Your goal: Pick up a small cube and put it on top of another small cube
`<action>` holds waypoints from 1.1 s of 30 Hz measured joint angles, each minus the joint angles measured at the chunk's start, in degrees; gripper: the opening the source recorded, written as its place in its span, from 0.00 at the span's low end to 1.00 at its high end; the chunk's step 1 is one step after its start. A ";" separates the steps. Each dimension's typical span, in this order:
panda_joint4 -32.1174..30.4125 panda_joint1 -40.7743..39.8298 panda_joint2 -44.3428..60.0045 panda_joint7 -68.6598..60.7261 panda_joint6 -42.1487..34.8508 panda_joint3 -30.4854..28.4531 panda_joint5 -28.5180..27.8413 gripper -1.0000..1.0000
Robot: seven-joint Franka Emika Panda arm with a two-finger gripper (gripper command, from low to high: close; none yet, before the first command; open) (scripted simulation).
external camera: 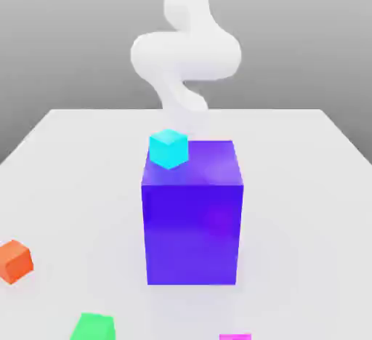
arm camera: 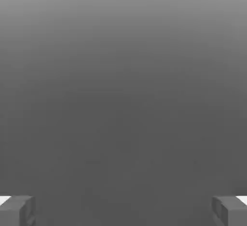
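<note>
A small magenta cube (external camera: 235,337) shows as a sliver at the exterior view's lower edge, in front of the big blue-violet block (external camera: 192,222). A small cyan cube (external camera: 168,148) sits at the block's upper far left corner; whether it rests on the top or stands behind it I cannot tell. My white arm (external camera: 185,55) rises behind the block, well away from the magenta cube. In the hand view my gripper (arm camera: 123,211) is open, its two grey fingertips (arm camera: 17,210) wide apart with nothing between them, facing a plain grey backdrop.
An orange cube (external camera: 14,261) lies near the white table's (external camera: 305,186) edge at the exterior view's left. A green cube (external camera: 93,328) sits at the front, left of the magenta one. The tall block stands mid-table between the arm and the front cubes.
</note>
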 joint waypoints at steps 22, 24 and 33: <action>2.47 -1.00 45.99 8.83 12.27 5.68 -6.95 0.50; 2.67 -0.75 50.06 9.14 13.44 5.80 -6.89 0.50; 4.50 0.69 68.38 10.14 21.40 5.74 -6.59 0.50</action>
